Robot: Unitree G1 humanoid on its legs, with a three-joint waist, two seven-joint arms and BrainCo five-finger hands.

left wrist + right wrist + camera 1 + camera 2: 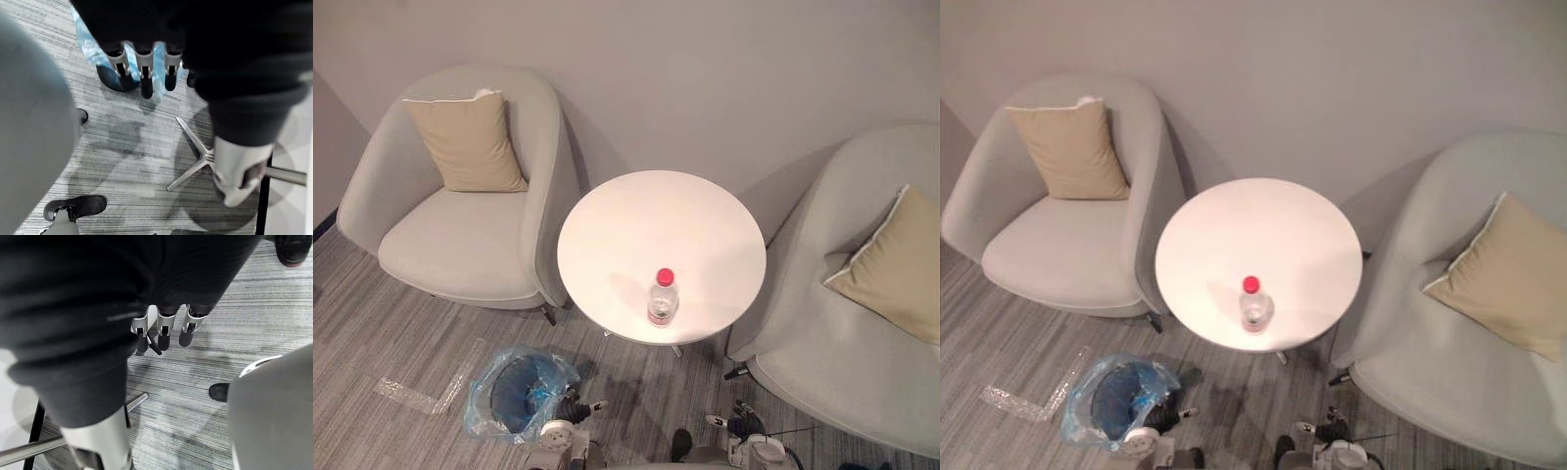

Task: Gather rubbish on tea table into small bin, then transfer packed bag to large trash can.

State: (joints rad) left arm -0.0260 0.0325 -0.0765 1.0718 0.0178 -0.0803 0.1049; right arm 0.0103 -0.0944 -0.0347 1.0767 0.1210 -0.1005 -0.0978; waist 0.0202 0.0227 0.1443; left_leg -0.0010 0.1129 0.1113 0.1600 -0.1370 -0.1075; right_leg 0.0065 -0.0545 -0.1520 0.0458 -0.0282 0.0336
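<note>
— Looking for the clear bottle (663,297) with the red cap.
— Stands upright on the round white tabletop (646,225), toward the near edge.
— And the small bin (481,399)?
— Sits on the floor, lined with a blue bag, just in front of the left armchair (460,245).
— Left hand (145,73)?
— Hangs low above the carpet near the bin, fingers straight, holding nothing.
— Right hand (164,333)?
— Much the same: fingers loose and empty, over the floor beside the right armchair (842,333).

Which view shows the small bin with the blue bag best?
The left eye view: the small bin shows almost whole, on the floor beside the table. The right eye view shows it nearly as well. The left wrist view catches part of it behind the left hand.
</note>
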